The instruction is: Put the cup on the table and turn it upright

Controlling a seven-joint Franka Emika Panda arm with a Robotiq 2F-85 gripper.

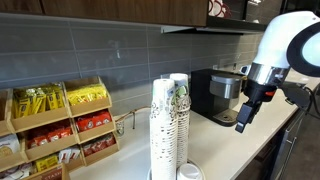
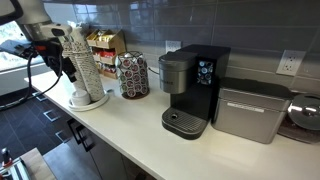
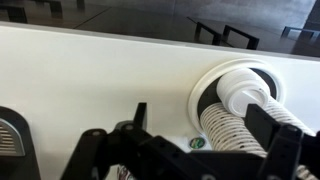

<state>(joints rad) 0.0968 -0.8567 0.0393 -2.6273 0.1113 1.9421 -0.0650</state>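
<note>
My gripper [image 3: 205,113] is open and empty, its two black fingers spread wide beside the tall stacks of nested patterned paper cups [image 3: 232,132] and white lids [image 3: 246,92]. In the second exterior view the gripper [image 1: 243,120] [image 2: 63,60] hangs just beside the tops of the stacks [image 1: 170,120] [image 2: 82,68]. I cannot make out a single cup apart from the stacks. The off-white table [image 1: 225,142] [image 2: 130,130] [image 3: 100,65] runs under everything.
The stacks stand in a white round tray [image 3: 203,84] [image 2: 90,101]. A black coffee machine [image 1: 215,93] [image 2: 190,90], a round pod holder [image 2: 132,75], a steel box [image 2: 250,110] and a wooden snack rack [image 1: 55,125] line the wall. The table's front edge [image 3: 130,32] lies beyond the stacks.
</note>
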